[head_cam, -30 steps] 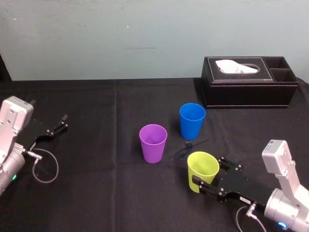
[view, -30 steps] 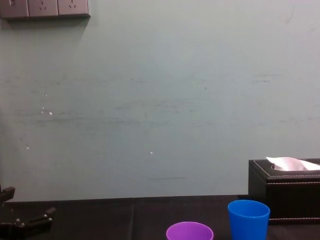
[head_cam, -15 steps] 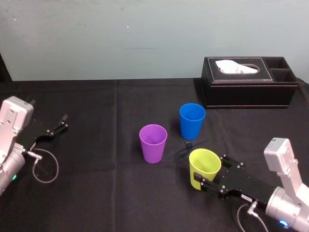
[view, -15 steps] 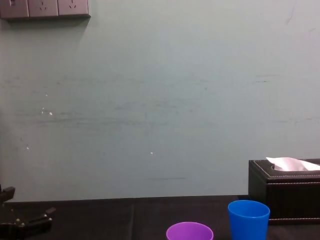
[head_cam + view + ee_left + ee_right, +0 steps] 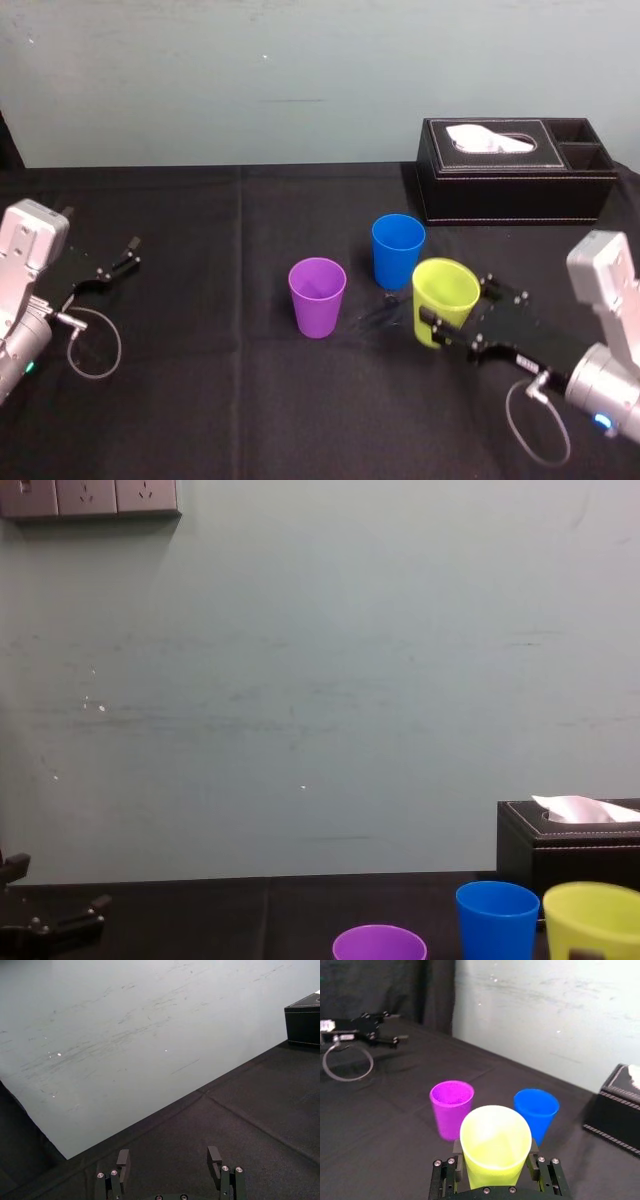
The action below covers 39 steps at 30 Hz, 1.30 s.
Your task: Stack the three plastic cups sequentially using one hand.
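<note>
My right gripper is shut on the yellow-green cup, one finger on each side of its wall. The cup stays upright and looks lifted off the black cloth, just right of and nearer than the blue cup. The purple cup stands to the left of both. In the chest view the yellow-green cup's rim shows beside the blue cup and the purple cup. My left gripper rests open over the cloth at the far left.
A black leather tissue box stands at the back right, behind the blue cup. A loose cable loop lies by the left arm. Black cloth covers the table.
The right gripper has carried the yellow-green cup up and away from the front, to beside the blue cup; its rim now shows in the chest view. The left arm has not moved.
</note>
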### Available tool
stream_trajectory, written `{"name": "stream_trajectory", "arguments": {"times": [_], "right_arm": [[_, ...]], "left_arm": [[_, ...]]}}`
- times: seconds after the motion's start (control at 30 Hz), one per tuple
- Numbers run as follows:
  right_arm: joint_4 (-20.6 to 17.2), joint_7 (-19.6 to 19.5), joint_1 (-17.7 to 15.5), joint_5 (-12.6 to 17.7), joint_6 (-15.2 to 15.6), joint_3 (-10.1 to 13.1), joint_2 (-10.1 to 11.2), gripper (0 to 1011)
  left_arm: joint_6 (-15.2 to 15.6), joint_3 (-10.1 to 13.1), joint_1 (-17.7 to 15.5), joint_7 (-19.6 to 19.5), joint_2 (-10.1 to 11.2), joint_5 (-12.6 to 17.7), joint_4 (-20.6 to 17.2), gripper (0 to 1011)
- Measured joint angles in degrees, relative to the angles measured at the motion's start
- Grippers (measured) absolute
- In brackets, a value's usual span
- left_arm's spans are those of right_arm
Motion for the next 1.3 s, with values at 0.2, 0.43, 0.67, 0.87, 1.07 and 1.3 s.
{"name": "stream_trajectory", "arguments": {"times": [0.2,0.43,0.67,0.87,1.07,1.3], "right_arm": [[-1.8,-1.6,2.2,0.5,3.2,1.8,-0.5,734],[-2.2,-1.8,4.4,0.5,4.4,2.1,-0.9,735],[-2.6,-2.0,6.8,-0.4,5.4,0.8,-1.7,735],[-2.9,-2.1,8.7,-1.9,6.1,-1.2,-2.7,735],[-2.5,-2.1,10.4,-3.5,6.6,-3.6,-3.9,734],[-1.4,-1.9,12.1,-5.7,6.9,-6.2,-5.3,735]], "left_arm": [[0.0,0.0,0.0,0.0,0.0,0.0,0.0,1010],[0.0,0.0,0.0,0.0,0.0,0.0,0.0,1010],[0.0,0.0,0.0,0.0,0.0,0.0,0.0,1010],[0.0,0.0,0.0,0.0,0.0,0.0,0.0,1010],[0.0,0.0,0.0,0.0,0.0,0.0,0.0,1010],[0.0,0.0,0.0,0.0,0.0,0.0,0.0,1010]]}}
